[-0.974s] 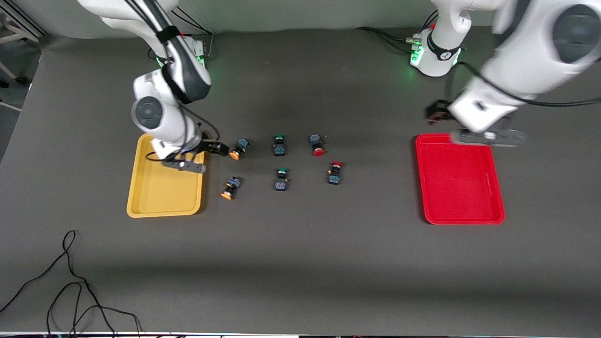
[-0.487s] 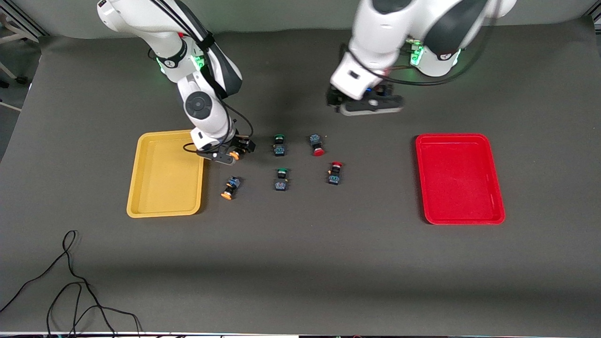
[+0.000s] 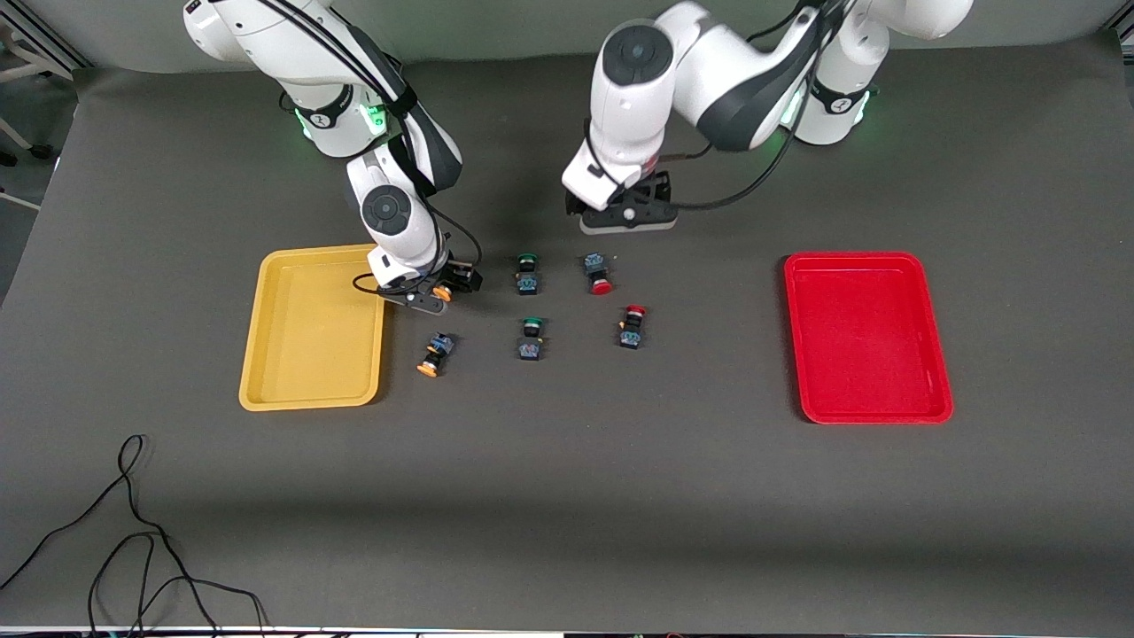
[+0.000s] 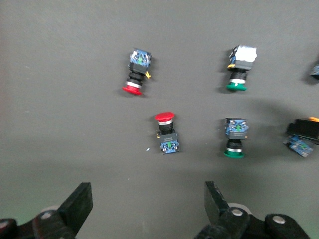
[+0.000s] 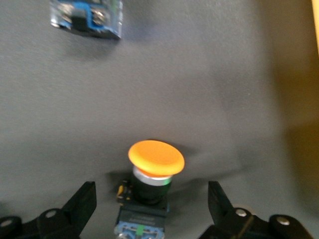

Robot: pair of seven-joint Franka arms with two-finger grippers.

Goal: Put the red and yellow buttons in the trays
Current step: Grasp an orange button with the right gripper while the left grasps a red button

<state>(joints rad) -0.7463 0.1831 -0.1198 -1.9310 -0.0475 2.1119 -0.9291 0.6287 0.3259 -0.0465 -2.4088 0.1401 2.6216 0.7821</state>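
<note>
- Green button (image 3: 527, 273), lying on the table in the row farther from the front camera, cap pointing toward the robots' bases.
- Second green button (image 3: 531, 338), in the nearer row, just in front of the first, cap also pointing toward the bases.
- Both green buttons also show in the left wrist view (image 4: 238, 68) (image 4: 235, 137), on their sides, apart from each other.
- Dark grey table (image 3: 567, 496).
- Black cable (image 3: 133, 549), looping loosely on the table at the corner nearest the camera, at the right arm's end.
</note>
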